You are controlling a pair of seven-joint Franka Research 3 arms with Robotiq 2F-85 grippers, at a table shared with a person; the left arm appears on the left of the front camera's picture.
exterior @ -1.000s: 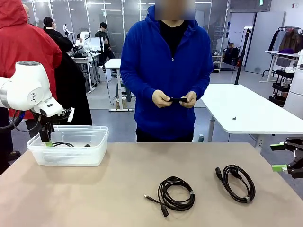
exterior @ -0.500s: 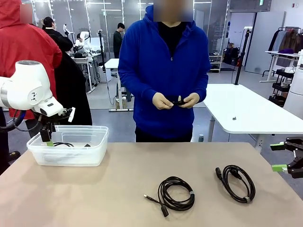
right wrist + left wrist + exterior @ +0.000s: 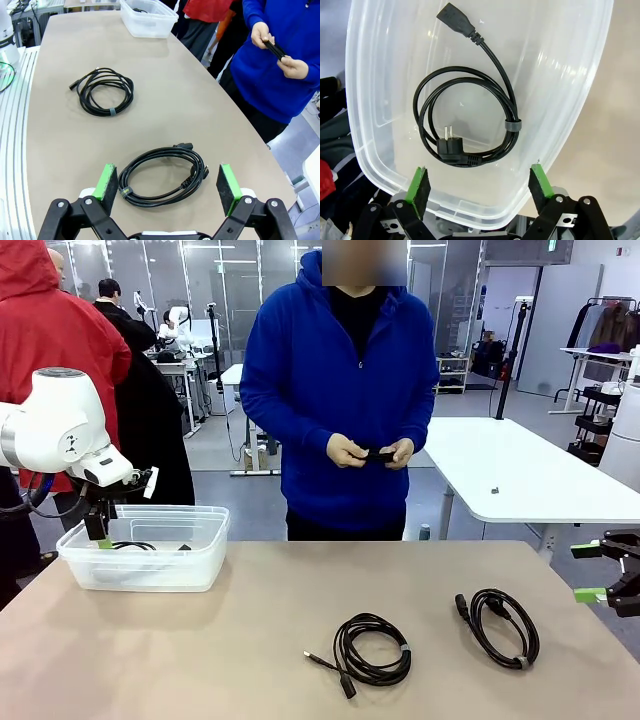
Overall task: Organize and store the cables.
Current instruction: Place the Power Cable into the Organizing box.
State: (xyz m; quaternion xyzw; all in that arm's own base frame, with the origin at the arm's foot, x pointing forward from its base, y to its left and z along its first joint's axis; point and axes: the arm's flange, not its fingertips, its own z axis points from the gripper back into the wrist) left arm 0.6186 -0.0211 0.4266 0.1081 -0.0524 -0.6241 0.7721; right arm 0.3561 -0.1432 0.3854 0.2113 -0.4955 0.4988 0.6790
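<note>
Two coiled black cables lie on the tan table: one near the front middle (image 3: 368, 648) (image 3: 102, 91), another to its right (image 3: 500, 626) (image 3: 161, 174). A third coiled cable (image 3: 467, 120) with a plug rests inside the clear plastic bin (image 3: 200, 565) (image 3: 580, 85) (image 3: 148, 25) at the left. My left gripper (image 3: 100, 538) (image 3: 480, 183) hovers open over the bin's left end, nothing between its pads. My right gripper (image 3: 600, 572) (image 3: 167, 187) stands open at the table's right edge, to the right of the right cable. The person's hands (image 3: 370, 452) hold a small black item (image 3: 274, 48).
The person in a blue hoodie (image 3: 340, 390) stands at the far side of the table. Another person in red (image 3: 55, 330) stands behind the bin. A white table (image 3: 530, 475) sits behind on the right.
Only the person has shifted slightly, working the small black item between the hands. Both arms and the cables stay still.
</note>
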